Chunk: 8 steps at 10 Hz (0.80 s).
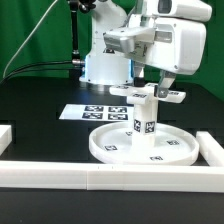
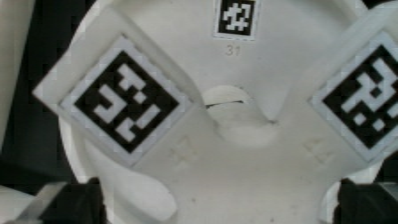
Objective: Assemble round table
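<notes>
Your gripper (image 1: 152, 88) sits right over the base (image 1: 153, 94), the cross-shaped piece, at the top of the leg (image 1: 144, 116). The fingers are open, not clamped on it, though the exterior view hides the tips, and the wrist view shows only dark finger ends (blurred) at the edge of the base (image 2: 205, 110), filling the picture with its tags. The leg stands upright at the middle of the disc (image 1: 143, 146), which lies on the black table (image 1: 40, 125), near the marker board (image 1: 92, 112). I judge the step as seating the base on the leg. Next likely calls for turning it squarely, without tilting the leg.
</notes>
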{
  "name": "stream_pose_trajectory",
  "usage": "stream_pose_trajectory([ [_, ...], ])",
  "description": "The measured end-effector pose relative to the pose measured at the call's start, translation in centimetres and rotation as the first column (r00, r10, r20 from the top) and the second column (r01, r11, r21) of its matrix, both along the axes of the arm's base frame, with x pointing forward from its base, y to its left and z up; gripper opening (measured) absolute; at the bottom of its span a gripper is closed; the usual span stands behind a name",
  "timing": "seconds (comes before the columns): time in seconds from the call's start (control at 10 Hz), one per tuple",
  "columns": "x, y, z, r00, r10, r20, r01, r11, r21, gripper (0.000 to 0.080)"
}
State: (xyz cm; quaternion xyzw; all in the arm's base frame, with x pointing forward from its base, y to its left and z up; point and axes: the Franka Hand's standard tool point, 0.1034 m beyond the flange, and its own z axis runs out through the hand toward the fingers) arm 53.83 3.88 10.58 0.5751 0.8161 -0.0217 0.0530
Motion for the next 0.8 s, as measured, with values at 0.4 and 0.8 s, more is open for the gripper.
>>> stream_pose_trajectory([
  [0.4, -0.1, -0.12, -0.24, 1.0, -0.026, -0.002, 0.026, 1.0, 0.001, 0.0626],
  [0.8, -0.09, -0.18, -0.24, 0.998, -0.065, 0.002, 0.065, 0.998, 0.003, 0.0433],
])
